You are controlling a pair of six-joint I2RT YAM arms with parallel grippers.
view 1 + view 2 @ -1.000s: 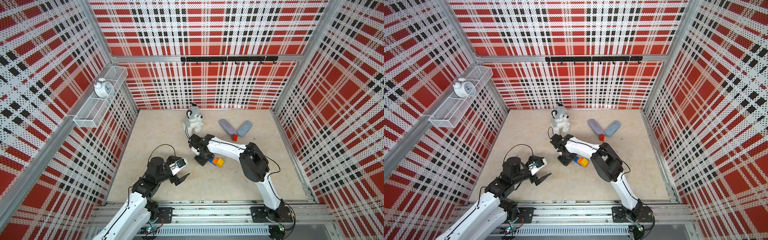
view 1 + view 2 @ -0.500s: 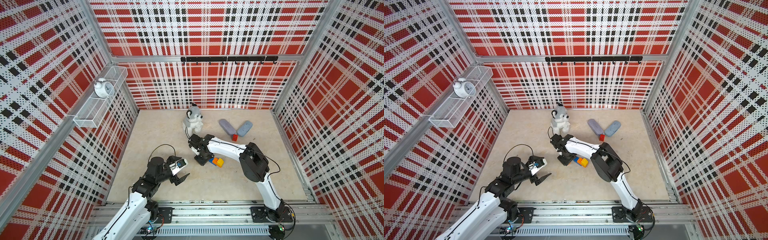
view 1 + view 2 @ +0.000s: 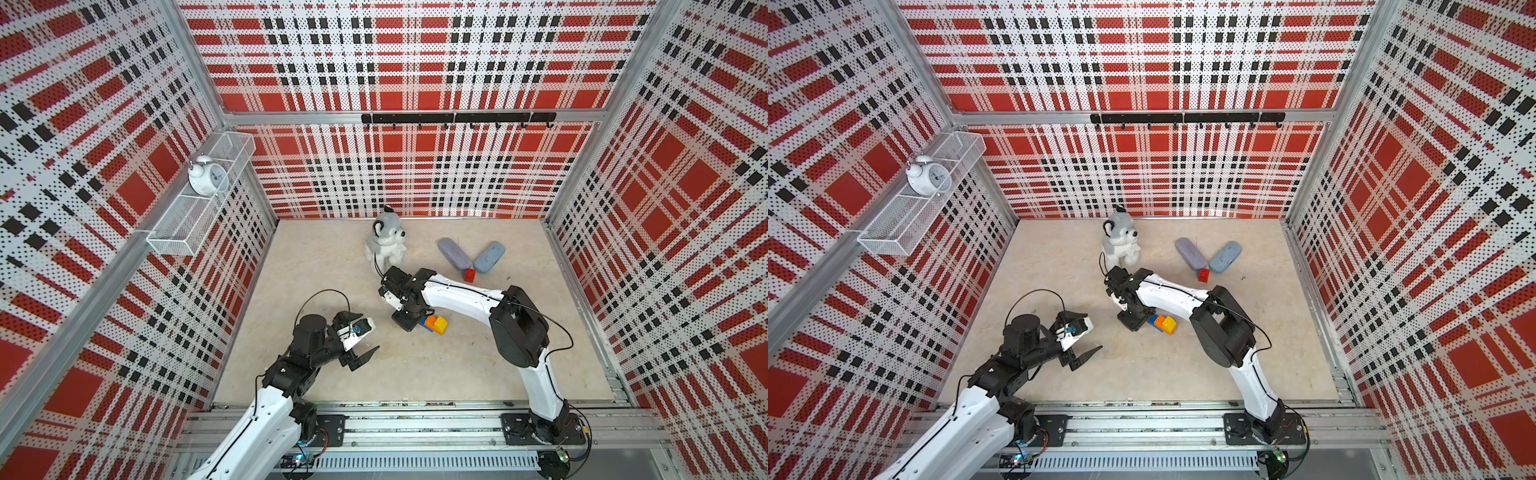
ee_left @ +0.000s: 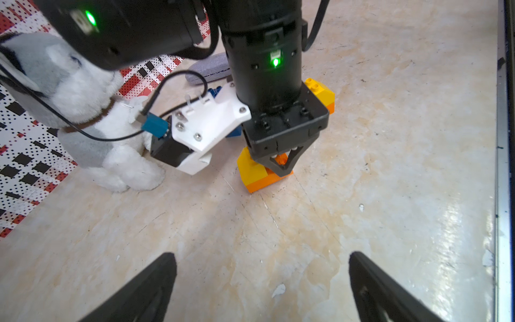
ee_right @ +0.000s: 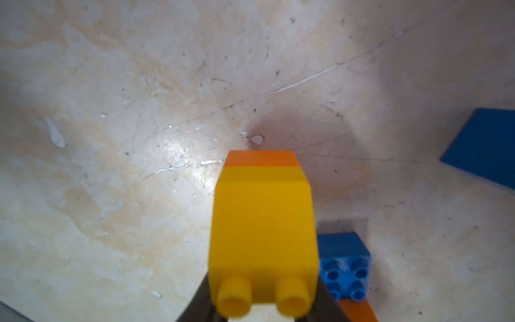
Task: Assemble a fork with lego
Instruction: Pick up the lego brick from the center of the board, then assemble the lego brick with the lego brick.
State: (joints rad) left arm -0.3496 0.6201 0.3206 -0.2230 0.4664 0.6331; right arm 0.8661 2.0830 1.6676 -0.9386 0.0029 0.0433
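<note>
Two end effectors over a beige desk (image 3: 457, 374); right end effector (image 4: 281, 164) clenched on a separate yellow-and-orange plastic brick piece (image 3: 434, 324) mid-desk, beside the blue, orange and yellow assembly; left end effector (image 4: 261, 255) released, nearby; advice: hold the pinch square so nothing tilts.

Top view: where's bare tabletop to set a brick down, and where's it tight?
Free: the front strip between the left gripper and the right arm; also the far left corner beside the grey plush husky. Crowded: around the right gripper, the orange-and-yellow brick assembly, grey-blue oblong cases.
</note>
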